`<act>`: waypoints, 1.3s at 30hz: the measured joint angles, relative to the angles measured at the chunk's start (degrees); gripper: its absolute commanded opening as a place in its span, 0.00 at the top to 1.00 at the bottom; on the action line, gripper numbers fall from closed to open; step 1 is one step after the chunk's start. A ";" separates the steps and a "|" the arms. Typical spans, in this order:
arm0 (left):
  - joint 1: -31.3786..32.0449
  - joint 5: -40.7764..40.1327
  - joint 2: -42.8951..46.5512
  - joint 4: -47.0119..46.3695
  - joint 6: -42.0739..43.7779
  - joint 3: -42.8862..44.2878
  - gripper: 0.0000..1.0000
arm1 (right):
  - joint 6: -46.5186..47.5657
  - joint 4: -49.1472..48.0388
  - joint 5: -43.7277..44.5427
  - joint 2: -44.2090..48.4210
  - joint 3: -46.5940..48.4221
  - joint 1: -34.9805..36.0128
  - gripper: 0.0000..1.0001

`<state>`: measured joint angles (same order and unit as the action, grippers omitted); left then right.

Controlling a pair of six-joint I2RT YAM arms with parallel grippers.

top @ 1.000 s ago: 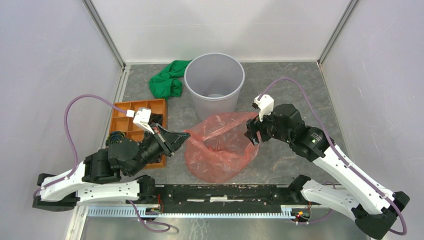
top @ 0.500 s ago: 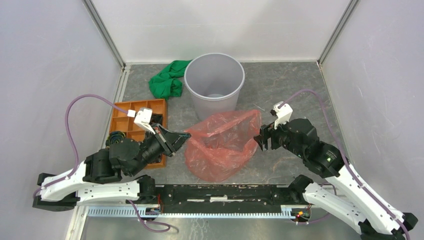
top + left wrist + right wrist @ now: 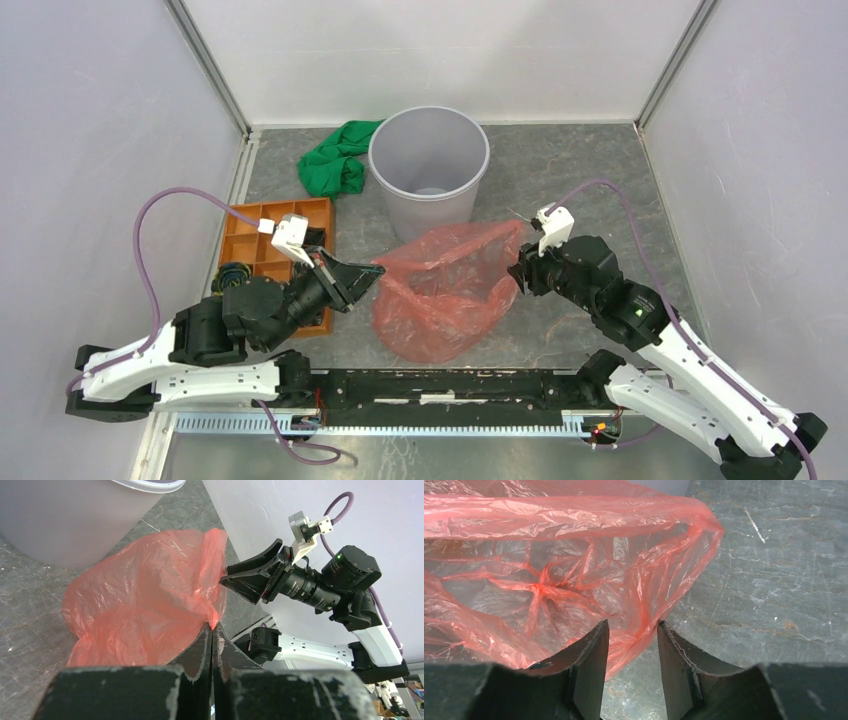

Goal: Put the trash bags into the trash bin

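Observation:
The red trash bag (image 3: 445, 290) hangs from my left gripper over the table, just in front of the light-grey trash bin (image 3: 428, 165). My left gripper (image 3: 375, 270) is shut on the bag's left edge; in the left wrist view the closed fingertips (image 3: 212, 627) pinch red film (image 3: 145, 605). My right gripper (image 3: 518, 272) is open at the bag's right edge. In the right wrist view its jaws (image 3: 631, 626) stand apart with a fold of the bag (image 3: 549, 575) between them, not clamped. The bin wall (image 3: 75, 520) shows behind the bag.
A green cloth (image 3: 335, 160) lies left of the bin. An orange compartment tray (image 3: 262, 245) sits at the left, partly under my left arm. White walls close in the back and sides. Grey table (image 3: 590, 170) shows to the right of the bin.
My right arm drew back to the right and settled at the bag's right edge. The bag's right corner shifted slightly right. My left gripper barely moved, still shut on the bag.

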<state>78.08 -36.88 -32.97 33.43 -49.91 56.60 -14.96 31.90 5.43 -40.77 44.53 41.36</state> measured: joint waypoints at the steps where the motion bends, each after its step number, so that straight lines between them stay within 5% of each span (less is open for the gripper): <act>1: 0.00 -0.02 -0.04 -0.17 0.00 0.00 0.98 | 0.11 -0.33 0.44 0.37 -0.22 0.00 0.54; 6: 0.00 -0.02 -1.03 -0.55 0.02 0.00 0.98 | 0.81 -1.70 4.00 1.73 -2.51 0.00 0.52; 12: 0.00 -0.02 -1.81 -0.63 0.02 0.00 0.98 | 1.38 -2.51 3.85 1.51 -4.20 0.00 0.81; 19: 0.00 -0.02 -4.52 -1.01 1.22 1.77 0.98 | 3.08 0.39 3.67 1.01 4.09 0.00 0.98; 27: 0.00 0.92 -14.32 -4.59 9.33 16.63 0.98 | 6.05 0.42 3.43 1.70 22.51 0.00 0.98; 34: 0.00 0.48 -10.08 -4.52 6.47 4.50 0.98 | 5.14 1.05 2.16 3.26 8.07 0.00 0.96; 39: 0.00 0.37 -5.53 0.83 2.80 -0.02 0.98 | 5.84 5.92 -0.52 -5.46 12.24 0.00 0.95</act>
<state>78.08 -36.51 -38.50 34.26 -47.11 56.58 -9.13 37.82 4.91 -46.24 56.77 41.36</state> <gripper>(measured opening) 0.028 0.041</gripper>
